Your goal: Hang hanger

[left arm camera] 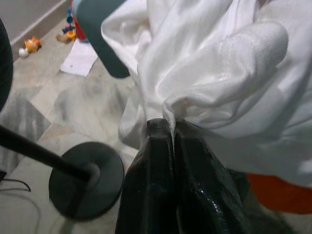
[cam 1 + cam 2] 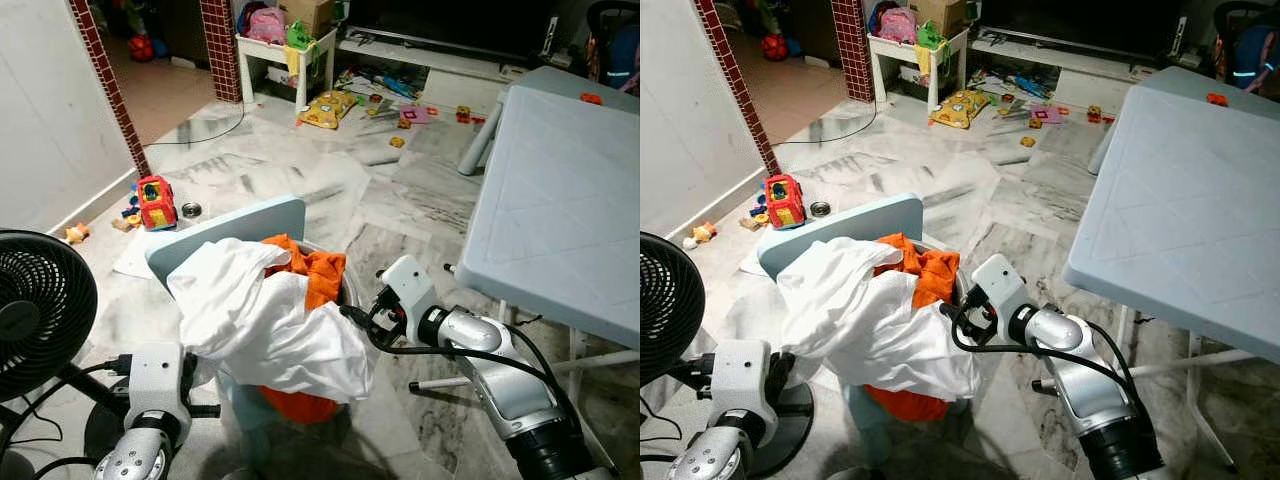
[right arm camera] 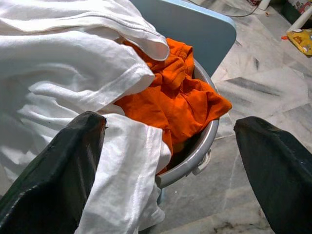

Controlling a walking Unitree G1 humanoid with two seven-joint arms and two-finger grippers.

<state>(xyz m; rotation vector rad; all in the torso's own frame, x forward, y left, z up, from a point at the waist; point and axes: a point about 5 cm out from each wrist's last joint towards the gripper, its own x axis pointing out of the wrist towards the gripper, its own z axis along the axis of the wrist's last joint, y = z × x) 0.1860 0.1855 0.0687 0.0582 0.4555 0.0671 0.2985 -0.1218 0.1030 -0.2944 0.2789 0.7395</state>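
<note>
A white garment (image 2: 260, 310) is heaped over an orange garment (image 2: 318, 272) in a grey basin (image 3: 204, 142) that rests on a light blue chair (image 2: 232, 228). My left gripper (image 1: 171, 126) is shut, pinching a fold of the white garment at the heap's lower left side. My right gripper (image 3: 168, 146) is open at the basin's right rim, with one finger (image 3: 54, 168) against the white cloth and the other finger (image 3: 279, 163) out over the floor. I can make out no hanger.
A black standing fan (image 2: 35, 312) is close on my left, its round base (image 1: 87, 181) by the chair. A light blue folding table (image 2: 560, 200) stands to the right. Toys, including a red truck (image 2: 156, 200), litter the marble floor beyond.
</note>
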